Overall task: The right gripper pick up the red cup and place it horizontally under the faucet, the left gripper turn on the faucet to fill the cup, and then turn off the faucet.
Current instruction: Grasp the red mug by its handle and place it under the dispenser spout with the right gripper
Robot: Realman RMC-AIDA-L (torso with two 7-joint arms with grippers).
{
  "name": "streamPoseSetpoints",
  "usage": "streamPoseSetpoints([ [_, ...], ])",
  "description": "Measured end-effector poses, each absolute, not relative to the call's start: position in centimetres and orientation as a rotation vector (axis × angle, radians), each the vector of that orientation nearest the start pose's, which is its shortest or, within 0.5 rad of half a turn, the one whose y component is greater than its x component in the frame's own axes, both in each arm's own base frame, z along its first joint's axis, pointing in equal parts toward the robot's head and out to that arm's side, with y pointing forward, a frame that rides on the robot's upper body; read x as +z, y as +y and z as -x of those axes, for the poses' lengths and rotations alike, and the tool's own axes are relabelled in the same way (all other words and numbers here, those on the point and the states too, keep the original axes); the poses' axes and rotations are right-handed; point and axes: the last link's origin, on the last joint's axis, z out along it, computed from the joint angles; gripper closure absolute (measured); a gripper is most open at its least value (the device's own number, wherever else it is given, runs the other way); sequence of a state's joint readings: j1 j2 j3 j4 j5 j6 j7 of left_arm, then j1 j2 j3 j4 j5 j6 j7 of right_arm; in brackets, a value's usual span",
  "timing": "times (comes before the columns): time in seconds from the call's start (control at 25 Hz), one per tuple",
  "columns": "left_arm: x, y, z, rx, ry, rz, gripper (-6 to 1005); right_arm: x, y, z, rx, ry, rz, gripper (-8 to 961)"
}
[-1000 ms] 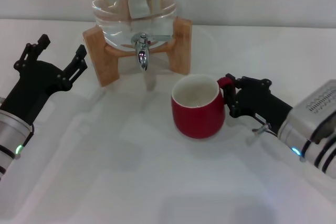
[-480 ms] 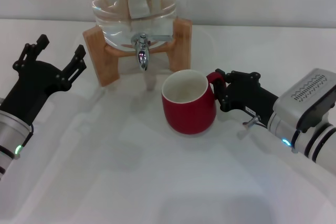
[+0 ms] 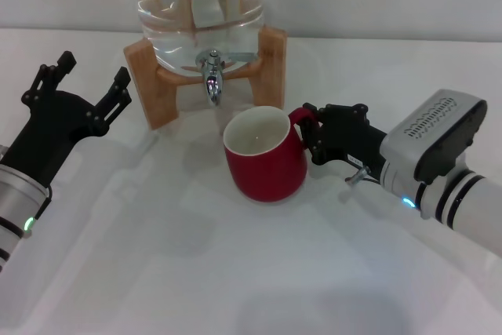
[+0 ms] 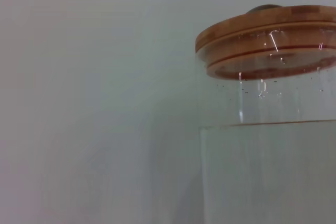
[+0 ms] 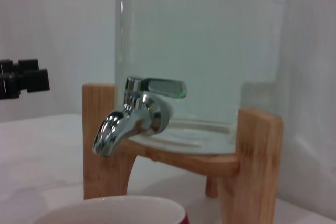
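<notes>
Now the red cup point(image 3: 265, 156) is held slightly tilted over the white table point(image 3: 196, 272), just in front of the faucet point(image 3: 211, 76) and a little toward the robot's right of its spout. The right gripper point(image 3: 312, 136) is clamped on the cup's small loop handle, on the side away from the faucet, though how its fingers sit around the loop is hard to make out. The left gripper point(image 3: 85, 78) hovers well apart from the faucet on the robot's left, fingers spread wide and holding nothing. Behind the faucet, the clear water jug point(image 3: 196, 5) rests in its wooden stand point(image 3: 149, 88).
</notes>
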State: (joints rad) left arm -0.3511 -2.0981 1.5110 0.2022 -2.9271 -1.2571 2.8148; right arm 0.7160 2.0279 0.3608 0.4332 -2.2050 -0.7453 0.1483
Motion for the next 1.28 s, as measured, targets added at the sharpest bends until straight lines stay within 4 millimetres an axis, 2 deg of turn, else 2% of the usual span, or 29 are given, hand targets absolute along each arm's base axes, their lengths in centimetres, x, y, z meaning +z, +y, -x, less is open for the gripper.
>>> streamPoseSetpoints([
  [0.28,-1.6,31.1,31.6,-0.809,-0.431,1.776,125,-12.4,36.9,-20.6,0.586,0.409,2.292,821],
  [0.96,-1.6,31.2,31.5,-0.814,-0.426,1.778,125,-13.7,37.5,-17.6,0.567,0.362,2.371,817],
  [1.28,-1.6,31.2,31.4,-0.817,-0.423,1.778,125,-13.7,38.1,-17.2,0.542,0.369,2.371,815],
])
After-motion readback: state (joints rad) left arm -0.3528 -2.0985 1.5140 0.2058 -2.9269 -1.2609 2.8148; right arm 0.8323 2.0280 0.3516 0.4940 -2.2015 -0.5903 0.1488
